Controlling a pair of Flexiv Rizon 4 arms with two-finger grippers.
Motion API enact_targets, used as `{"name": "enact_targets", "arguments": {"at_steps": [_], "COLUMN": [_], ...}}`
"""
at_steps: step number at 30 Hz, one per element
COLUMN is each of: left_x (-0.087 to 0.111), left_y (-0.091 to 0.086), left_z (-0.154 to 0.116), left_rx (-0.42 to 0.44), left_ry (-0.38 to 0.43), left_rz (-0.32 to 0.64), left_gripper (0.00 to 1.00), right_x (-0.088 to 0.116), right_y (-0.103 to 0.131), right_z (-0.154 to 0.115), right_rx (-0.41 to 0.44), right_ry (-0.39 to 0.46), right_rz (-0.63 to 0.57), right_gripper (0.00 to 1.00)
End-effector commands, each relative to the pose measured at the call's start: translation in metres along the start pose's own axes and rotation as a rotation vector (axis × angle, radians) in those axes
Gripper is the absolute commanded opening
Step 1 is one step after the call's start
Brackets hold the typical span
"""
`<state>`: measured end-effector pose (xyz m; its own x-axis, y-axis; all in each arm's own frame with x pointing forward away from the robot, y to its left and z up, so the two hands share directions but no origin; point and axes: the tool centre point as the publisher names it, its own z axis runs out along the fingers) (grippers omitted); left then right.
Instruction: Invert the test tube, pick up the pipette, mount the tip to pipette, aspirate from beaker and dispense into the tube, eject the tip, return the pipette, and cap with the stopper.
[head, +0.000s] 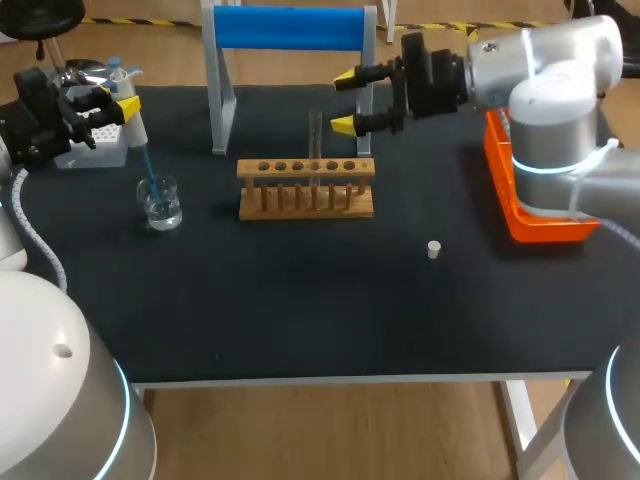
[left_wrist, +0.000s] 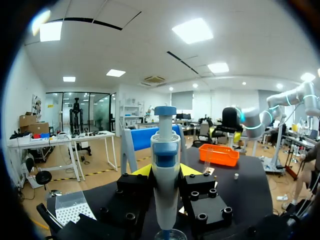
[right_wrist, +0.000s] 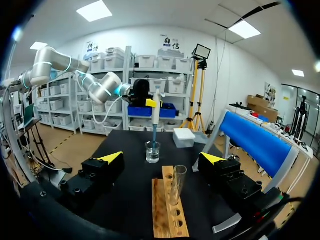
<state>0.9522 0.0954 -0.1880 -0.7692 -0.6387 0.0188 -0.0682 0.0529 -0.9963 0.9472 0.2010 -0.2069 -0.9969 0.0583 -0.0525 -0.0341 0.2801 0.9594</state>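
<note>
Just a black-topped table (head: 300, 320) with a pale front edge and white legs (head: 518, 420), parked on a wood-tone floor (head: 330, 430) with striped yellow-black tape (head: 430, 25) at the back, white walls (right_wrist: 125, 37) and bright ceiling light panels (left_wrist: 194, 30) overhead.

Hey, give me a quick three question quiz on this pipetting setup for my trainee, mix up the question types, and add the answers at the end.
1. True or false: the small white stopper already caps the clear glass test tube.
2. What does the left gripper hold? A the stopper; B the white-and-blue pipette; C the test tube.
3. Is the right gripper open or shut?
Key: 1 false; 2 B; 3 open.
</note>
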Motion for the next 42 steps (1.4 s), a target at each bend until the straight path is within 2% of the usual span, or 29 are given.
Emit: {"name": "enact_targets", "arguments": {"at_steps": [1, 12, 21, 42], "left_x": [0.001, 0.001, 0.001, 0.001], "left_y": [-0.001, -0.001, -0.001, -0.001], "left_z": [-0.001, -0.001, -0.001, -0.001], "left_rx": [-0.001, -0.001, -0.001, -0.001], "left_ry": [-0.002, -0.002, -0.002, -0.002], "left_rz": [-0.001, -0.001, -0.001, -0.001], "left_gripper": [0.00, 0.00, 0.00, 0.00], "right_x": [-0.004, -0.004, -0.014, -0.036], "right_y": [-0.009, -0.020, -0.034, -0.062], "right_z": [0.005, 0.010, 0.013, 0.041], "right_rx": [0.001, 0.030, 0.064, 0.209], "right_ry": [0.006, -0.006, -0.024, 0.037], "right_rz": [0.003, -0.011, -0.024, -0.047], "right_gripper": [1.00, 1.00, 1.00, 1.00]}}
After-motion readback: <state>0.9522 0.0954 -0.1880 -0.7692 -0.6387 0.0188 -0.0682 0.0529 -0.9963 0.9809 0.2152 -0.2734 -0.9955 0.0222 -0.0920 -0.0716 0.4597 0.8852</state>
